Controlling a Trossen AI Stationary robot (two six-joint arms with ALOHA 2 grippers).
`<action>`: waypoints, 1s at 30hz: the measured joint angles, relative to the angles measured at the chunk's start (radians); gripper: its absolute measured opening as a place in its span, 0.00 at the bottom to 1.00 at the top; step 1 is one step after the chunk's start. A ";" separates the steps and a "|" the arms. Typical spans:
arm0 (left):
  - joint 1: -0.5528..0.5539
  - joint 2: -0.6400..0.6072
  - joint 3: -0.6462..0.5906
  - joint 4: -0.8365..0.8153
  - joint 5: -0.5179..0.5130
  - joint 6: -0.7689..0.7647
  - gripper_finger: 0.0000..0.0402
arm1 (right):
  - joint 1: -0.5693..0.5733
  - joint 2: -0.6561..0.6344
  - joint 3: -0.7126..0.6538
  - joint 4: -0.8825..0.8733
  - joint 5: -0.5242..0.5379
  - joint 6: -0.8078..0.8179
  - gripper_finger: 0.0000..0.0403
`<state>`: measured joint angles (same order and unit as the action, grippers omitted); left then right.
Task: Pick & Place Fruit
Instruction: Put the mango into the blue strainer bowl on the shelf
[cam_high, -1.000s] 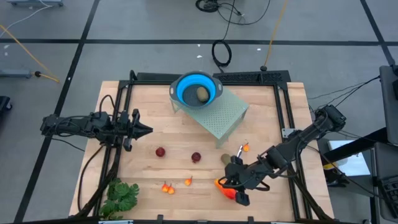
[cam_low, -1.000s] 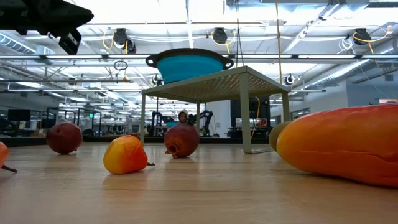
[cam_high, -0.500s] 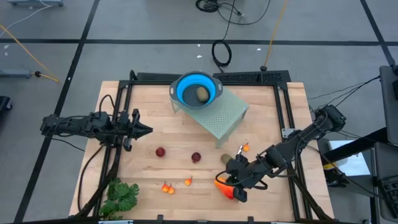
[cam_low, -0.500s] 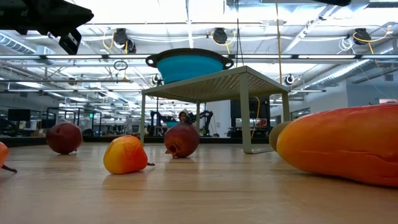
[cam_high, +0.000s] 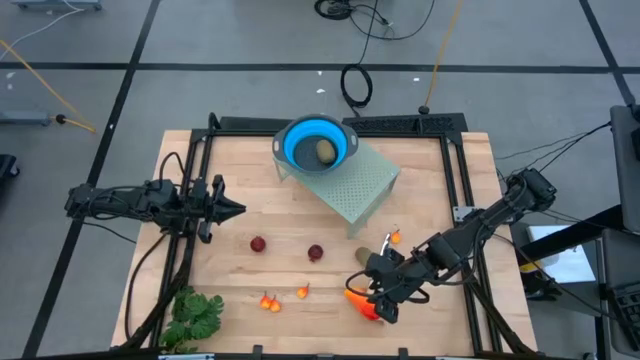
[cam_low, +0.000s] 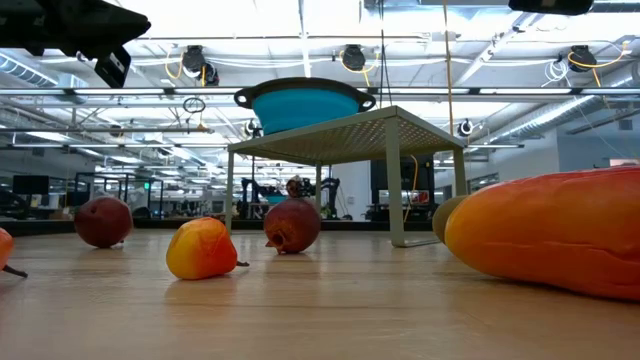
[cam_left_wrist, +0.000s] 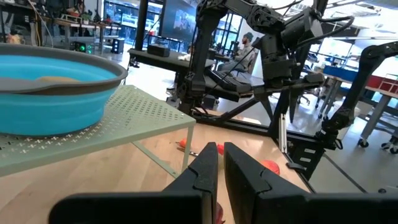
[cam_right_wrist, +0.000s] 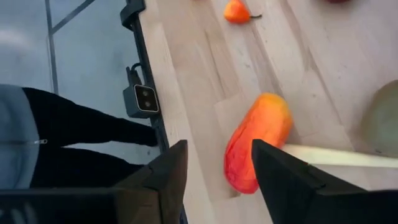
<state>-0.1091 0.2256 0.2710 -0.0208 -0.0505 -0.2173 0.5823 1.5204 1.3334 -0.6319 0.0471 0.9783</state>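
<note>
The longer orange-red piece lies on its side on the wooden table near the front right. My right gripper hovers open well above it. Two dark red balls and an olive-brown oval rest mid-table. Tiny orange-red bits lie around them. Another oval sits in the blue bowl. My left gripper waits shut above the table's left side.
The blue bowl stands on a pale green perforated stand at the far middle. A leafy green bunch lies at the front left corner. A knife lies beside the olive oval. Black frame rails run along the table's sides.
My right gripper has opened and shifted slightly toward the far edge above the orange-red piece. That piece lies where it did a second ago.
</note>
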 joint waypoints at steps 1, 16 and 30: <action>0.000 0.000 0.000 0.000 0.000 0.000 0.06 | 0.000 0.000 0.000 0.000 0.000 0.000 0.44; 0.000 0.000 0.000 0.003 0.000 0.000 0.06 | 0.000 0.000 0.000 0.021 0.000 -0.002 0.44; 0.000 0.000 0.000 0.003 0.000 -0.005 0.06 | 0.000 0.000 0.000 0.022 0.000 0.037 0.45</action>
<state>-0.1089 0.2256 0.2710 -0.0174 -0.0505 -0.2221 0.5819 1.5204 1.3334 -0.6098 0.0467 1.0151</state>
